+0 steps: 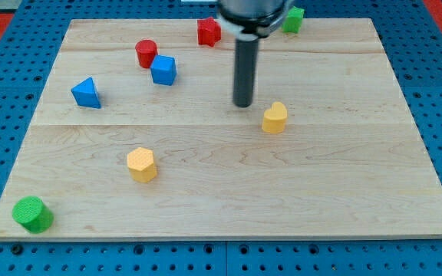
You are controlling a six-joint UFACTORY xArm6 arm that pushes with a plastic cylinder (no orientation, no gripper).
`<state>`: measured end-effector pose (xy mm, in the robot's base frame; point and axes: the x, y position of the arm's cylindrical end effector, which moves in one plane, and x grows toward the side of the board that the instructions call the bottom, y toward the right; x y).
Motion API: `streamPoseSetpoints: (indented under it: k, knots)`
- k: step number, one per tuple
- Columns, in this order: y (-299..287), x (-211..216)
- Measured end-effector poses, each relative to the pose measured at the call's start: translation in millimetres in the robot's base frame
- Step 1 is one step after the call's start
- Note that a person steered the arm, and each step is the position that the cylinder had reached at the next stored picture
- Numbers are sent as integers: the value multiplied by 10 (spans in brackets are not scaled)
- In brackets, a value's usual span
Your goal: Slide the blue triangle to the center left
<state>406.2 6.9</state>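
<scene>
The blue triangle (pixel 87 93) lies on the wooden board (pixel 221 199) at the view's left, a little above the middle height. My tip (pixel 243 104) is down on the board near the centre, far to the right of the blue triangle. It stands just left of and slightly above a yellow block (pixel 275 118). It touches no block.
A blue cube (pixel 163 70) and a red cylinder (pixel 146 53) sit close together at the upper left. A red block (pixel 209 31) and a green block (pixel 293 19) are at the top edge. A yellow hexagon (pixel 142 164) and a green cylinder (pixel 32 214) are at the lower left.
</scene>
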Motion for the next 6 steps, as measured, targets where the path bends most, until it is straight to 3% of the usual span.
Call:
streamPoseSetpoints:
  k: [2, 3, 5, 6]
  knots:
    - [-1566, 4]
    - [-1954, 69]
    - [-1849, -310]
    - [-1992, -173]
